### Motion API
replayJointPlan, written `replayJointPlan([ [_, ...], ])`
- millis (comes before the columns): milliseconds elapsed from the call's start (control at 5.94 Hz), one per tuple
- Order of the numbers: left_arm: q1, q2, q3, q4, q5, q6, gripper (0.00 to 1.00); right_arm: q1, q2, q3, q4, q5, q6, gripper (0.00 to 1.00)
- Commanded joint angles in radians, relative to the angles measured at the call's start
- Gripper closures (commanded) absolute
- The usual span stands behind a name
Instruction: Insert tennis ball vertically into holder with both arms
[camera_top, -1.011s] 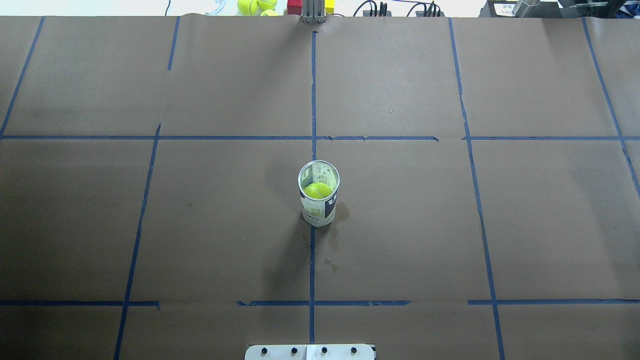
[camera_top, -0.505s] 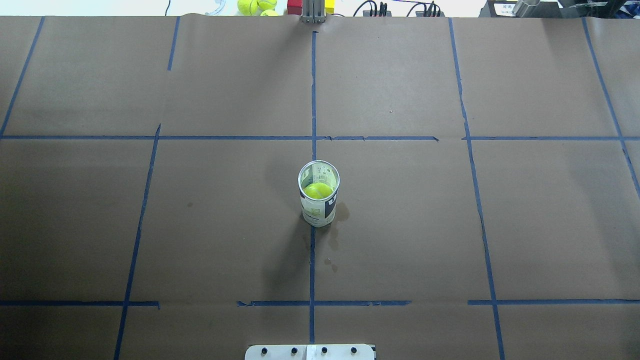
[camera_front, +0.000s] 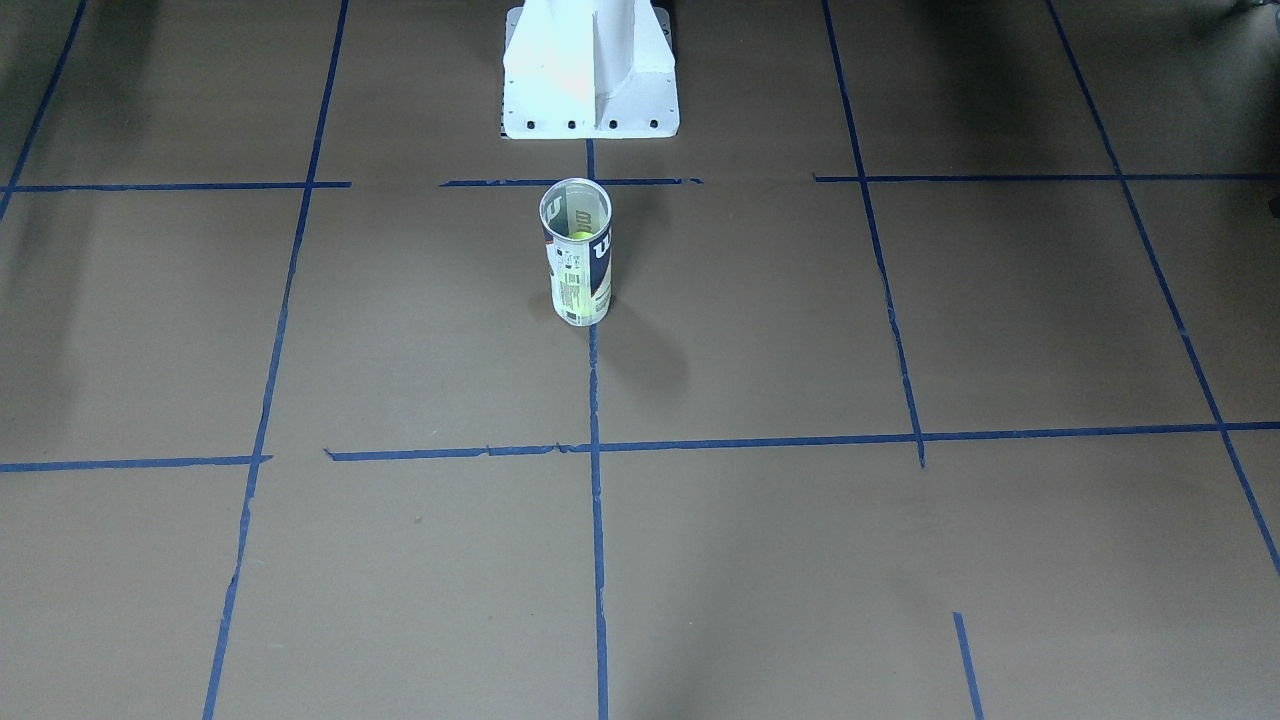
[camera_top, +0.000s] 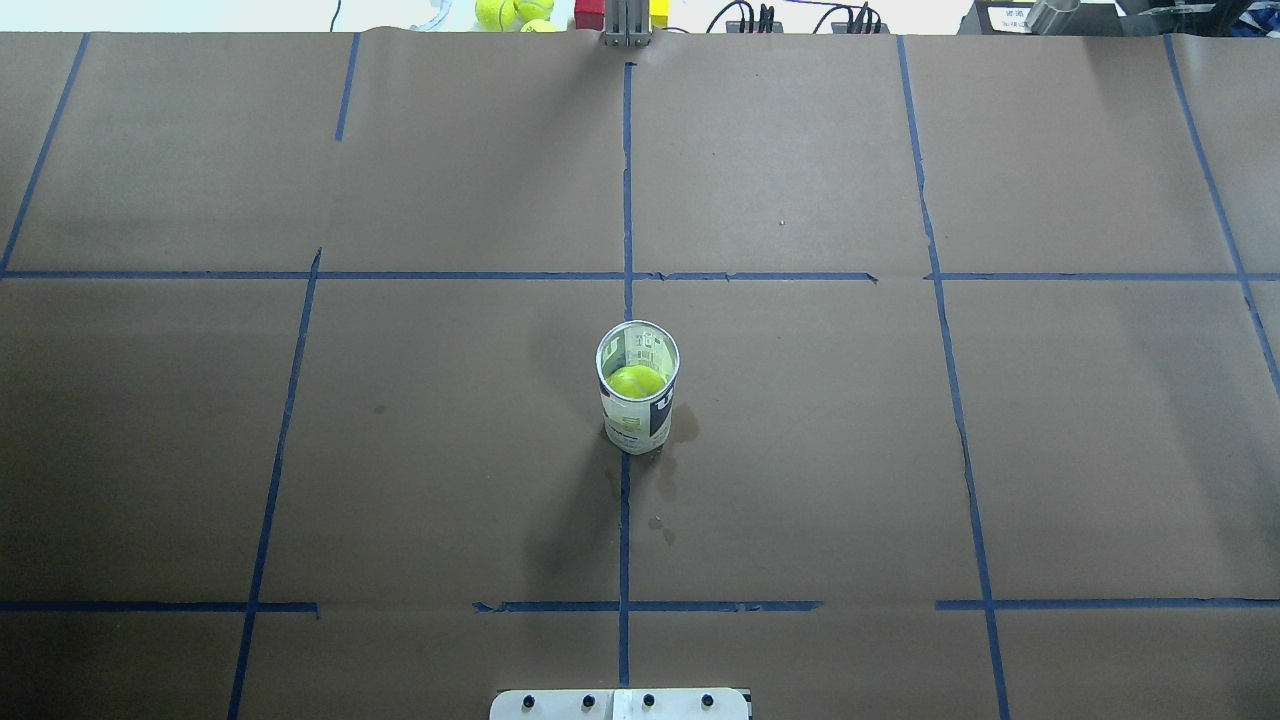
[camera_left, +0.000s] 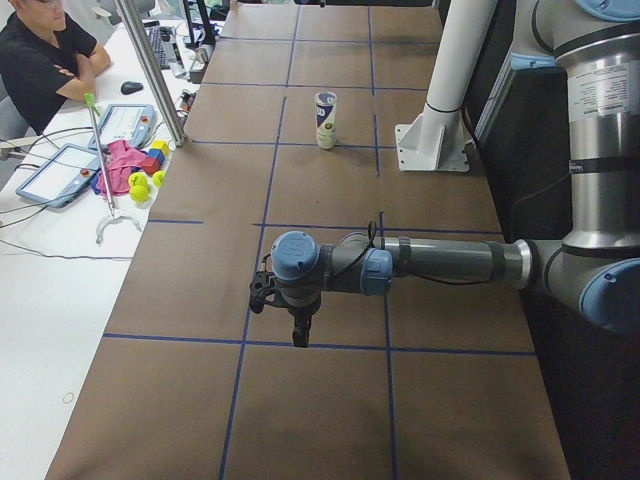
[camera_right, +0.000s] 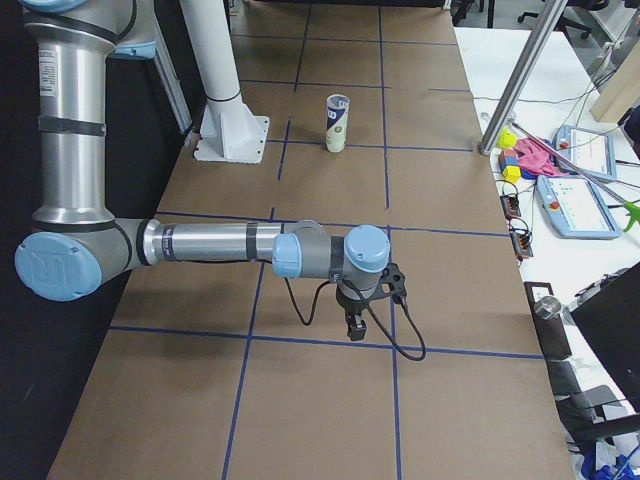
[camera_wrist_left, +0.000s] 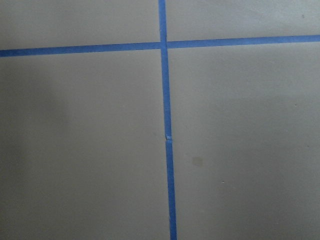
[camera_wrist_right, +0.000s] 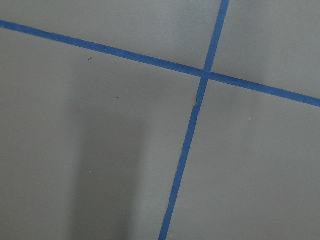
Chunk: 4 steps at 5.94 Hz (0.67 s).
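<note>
From my console I see the small fuzzy yellow-green tennis ball (camera_top: 636, 380) inside the clear plastic cylindrical holder with the navy and white label (camera_top: 640, 425), lying below its rim. The holder stands upright, mouth up, on the centre blue tape line (camera_top: 625, 540) of the brown paper-covered table (camera_top: 400, 450), near the white pedestal base (camera_front: 590, 70). A few dark stains (camera_top: 685, 422) mark the paper just beside the can's foot. Neither arm touches the holder. The grey-and-silver left arm (camera_left: 440, 262) stretches out level, well apart from the can at the table's left end, with the black left gripper (camera_left: 297, 335) pointing down from high above the table. The right arm (camera_right: 210, 243) holds the same pose at the right end, its right gripper (camera_right: 355, 325) pointing down over the paper. Each gripper shows only in a side camera, so I cannot tell whether the fingers are spread or closed. Both wrist cameras show nothing but brown paper and crossing blue tape. Beyond the table's far edge lie spare tennis balls (camera_top: 510, 12), and at a white desk (camera_left: 60, 250) there sits an operator in a black shirt (camera_left: 45, 60), arms folded.
</note>
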<state>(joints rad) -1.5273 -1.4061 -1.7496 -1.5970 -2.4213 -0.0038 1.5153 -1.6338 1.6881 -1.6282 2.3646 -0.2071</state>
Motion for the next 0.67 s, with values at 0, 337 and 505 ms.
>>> replayJointPlan([
  [0,-0.007,-0.004,0.016,-0.006,-0.019,-0.002,0.0,-0.001,0.014,-0.004,-0.006,0.015,0.0,0.0],
  [337,-0.001,-0.013,0.027,-0.009,0.02,0.019,0.0,-0.004,0.031,-0.002,-0.006,0.018,0.005,0.0],
  [505,-0.001,-0.013,0.01,-0.027,0.077,0.019,0.0,-0.004,0.043,-0.007,-0.007,0.015,0.011,0.0],
])
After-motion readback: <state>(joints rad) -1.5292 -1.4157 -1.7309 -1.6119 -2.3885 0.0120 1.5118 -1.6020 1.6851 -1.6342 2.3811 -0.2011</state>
